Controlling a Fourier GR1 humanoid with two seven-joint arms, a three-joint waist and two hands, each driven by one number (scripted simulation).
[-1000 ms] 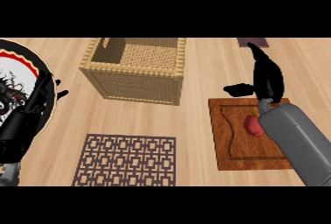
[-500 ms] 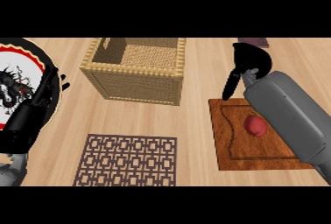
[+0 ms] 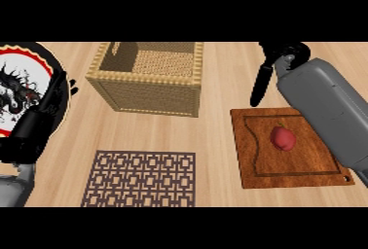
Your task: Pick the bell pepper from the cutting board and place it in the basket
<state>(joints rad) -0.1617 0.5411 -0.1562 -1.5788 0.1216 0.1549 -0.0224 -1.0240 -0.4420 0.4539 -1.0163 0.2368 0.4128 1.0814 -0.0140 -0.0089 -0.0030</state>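
Red bell pepper [image 3: 283, 138] lies on the cutting board [image 3: 291, 175], untouched, below the right hand's fingers.

The right hand [image 3: 277, 58] hangs over the worktop [image 3: 215, 126] just beyond the board's far edge, its fingers [image 3: 259, 86] apart, only one pointing toward the board, holding nothing. The basket [image 3: 152, 92] stands to the left of those fingers. The left hand [image 3: 43, 116] rests at the left edge, fingers relaxed, over a patterned plate [image 3: 22, 78]; a lattice trivet [image 3: 140, 179] lies beside it.

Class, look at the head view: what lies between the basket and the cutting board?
Nothing. In the head view, only bare wooden counter separates the basket from the cutting board; the right hand hangs just beyond the board's far edge.
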